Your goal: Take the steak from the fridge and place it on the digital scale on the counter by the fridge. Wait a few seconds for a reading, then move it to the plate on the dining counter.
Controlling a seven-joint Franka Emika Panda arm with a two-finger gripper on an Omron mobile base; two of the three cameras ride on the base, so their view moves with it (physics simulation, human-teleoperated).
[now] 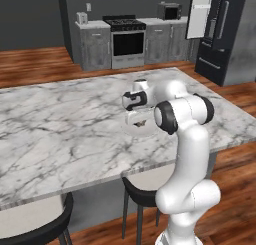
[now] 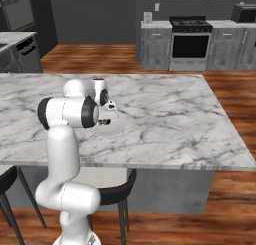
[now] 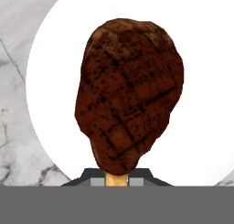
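Steak (image 3: pixel 130 93), pinched in the closed gripper (image 3: pixel 117 175), over a plate (image 3: pixel 201 113) on the dining counter (image 1: pixel 60 129).

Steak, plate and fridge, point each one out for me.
steak (image 3: pixel 128 95), hand view, middle of its seared face.
plate (image 3: pixel 201 127), hand view, bare white part right of the meat.
fridge (image 1: pixel 227 34), left base view, dark door front.

The dark red-brown steak (image 3: pixel 128 97) is showing a rough, speckled, score-marked crust over the smooth, matt round white plate (image 3: pixel 201 127). The wide white marble dining counter (image 1: pixel 60 124) is looking polished and grey-veined, above glossy reddish wood flooring (image 2: pixel 165 226).
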